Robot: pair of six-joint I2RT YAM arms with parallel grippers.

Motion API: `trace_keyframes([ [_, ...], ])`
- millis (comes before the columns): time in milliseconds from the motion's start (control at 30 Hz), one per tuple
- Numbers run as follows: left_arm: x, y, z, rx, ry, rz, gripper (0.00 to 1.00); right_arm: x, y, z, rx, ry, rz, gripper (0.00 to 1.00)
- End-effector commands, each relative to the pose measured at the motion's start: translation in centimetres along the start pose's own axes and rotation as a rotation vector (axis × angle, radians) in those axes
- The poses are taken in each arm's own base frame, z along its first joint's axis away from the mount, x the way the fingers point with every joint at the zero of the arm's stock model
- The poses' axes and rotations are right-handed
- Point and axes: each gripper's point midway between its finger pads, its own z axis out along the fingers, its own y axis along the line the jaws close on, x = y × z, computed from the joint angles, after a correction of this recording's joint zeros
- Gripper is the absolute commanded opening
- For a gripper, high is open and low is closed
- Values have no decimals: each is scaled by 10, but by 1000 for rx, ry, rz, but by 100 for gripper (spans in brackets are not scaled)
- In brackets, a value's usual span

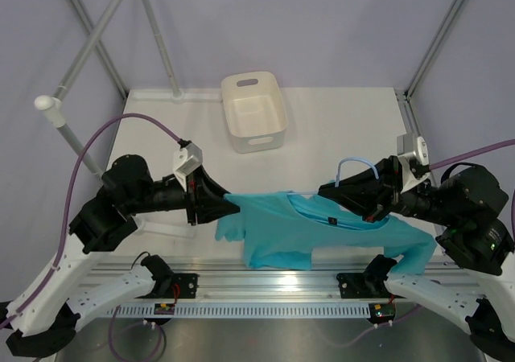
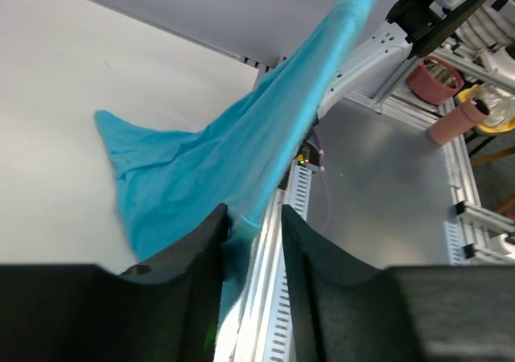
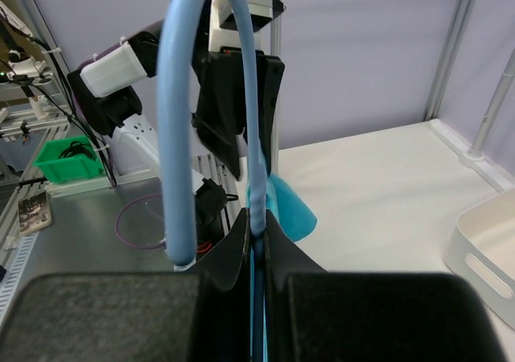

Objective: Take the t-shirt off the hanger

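The teal t-shirt (image 1: 294, 225) hangs stretched between my two grippers, high over the table. My left gripper (image 1: 231, 206) is partly open around its left shoulder end. In the left wrist view the fabric (image 2: 241, 153) runs taut from between my fingers (image 2: 253, 215) up towards the right arm. My right gripper (image 1: 342, 193) is shut on the light-blue wire hanger (image 1: 358, 167). In the right wrist view the wire (image 3: 177, 137) is pinched between the fingertips (image 3: 257, 221), its hook curving overhead. A teal corner (image 3: 288, 209) shows just beyond. Most of the hanger is hidden inside the shirt.
A white tub (image 1: 254, 111) stands at the back middle of the table and shows at the right edge of the right wrist view (image 3: 492, 249). Grey rack poles (image 1: 96, 40) cross at the back left. An aluminium rail (image 1: 265, 277) runs along the front edge.
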Motion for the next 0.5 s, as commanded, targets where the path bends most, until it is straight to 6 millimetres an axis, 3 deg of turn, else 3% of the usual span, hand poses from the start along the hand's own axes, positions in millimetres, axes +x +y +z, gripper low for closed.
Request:
trace_keyframes([
  [0,6,3,9,24,20,-6,13,-22,-1,-2,23,-81,-17,0],
  [33,8,8,10,3,22,-15,0,-23,-3,-1,32,-90,-17,0],
  [133,8,32,8,-139,-7,-34,0,-24,-15,-4,111,-99,-12,0],
  [167,6,48,5,-238,-24,-44,0,-26,-18,-7,137,-107,-18,0],
  [233,4,63,-2,-338,-48,-71,0,-31,-26,-19,214,-127,-37,0],
  [367,5,110,-23,-648,-81,-152,0,-37,-38,-46,352,-158,-66,0],
  [467,5,131,-35,-809,-84,-231,0,-40,-35,-62,378,-179,-75,0],
])
